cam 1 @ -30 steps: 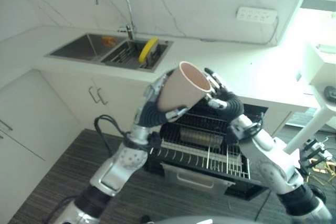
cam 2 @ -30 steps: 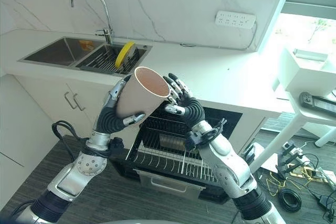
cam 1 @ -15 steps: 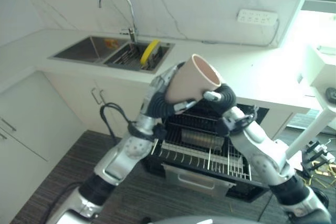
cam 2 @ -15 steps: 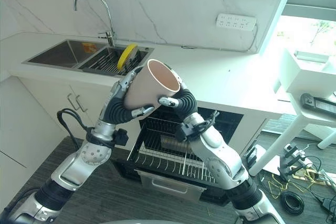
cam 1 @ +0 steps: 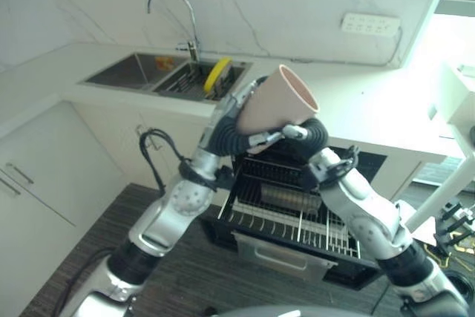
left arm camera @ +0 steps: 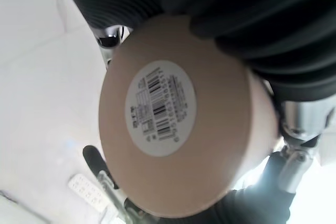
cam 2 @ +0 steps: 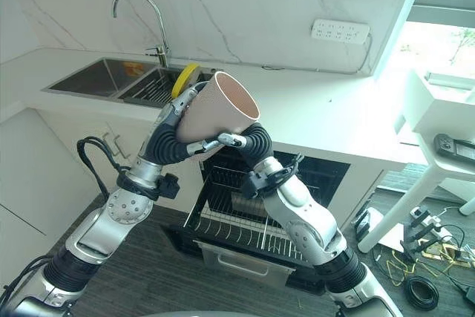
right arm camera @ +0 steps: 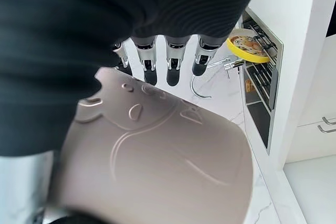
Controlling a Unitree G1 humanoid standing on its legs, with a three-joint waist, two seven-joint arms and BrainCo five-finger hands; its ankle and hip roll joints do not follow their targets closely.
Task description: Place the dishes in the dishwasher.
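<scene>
A beige cup [cam 2: 219, 108] with a raised pattern is held up, tilted, mouth toward the upper right, above the open dishwasher [cam 2: 293, 183]. My left hand [cam 2: 175, 119] is shut on its lower part; the labelled base [left arm camera: 161, 107] faces the left wrist camera. My right hand [cam 2: 251, 137] presses against the cup's far underside. Its fingers [right arm camera: 173, 61] lie straight along the cup's wall [right arm camera: 157, 166]. The dishwasher's wire rack [cam 1: 286, 211] is pulled out below both arms.
A yellow plate [cam 1: 214, 73] stands in the sink's drying rack beside the faucet [cam 1: 177, 11]. White counter [cam 2: 326, 120] runs above the dishwasher. A white side table [cam 2: 438, 161] with a dark device stands at the right. Cabinet doors [cam 1: 44, 176] are at the left.
My right hand, spread open beside the cup a second ago, has moved up against the cup's underside, still open. The cup has tipped up slightly. The camera has shifted a little.
</scene>
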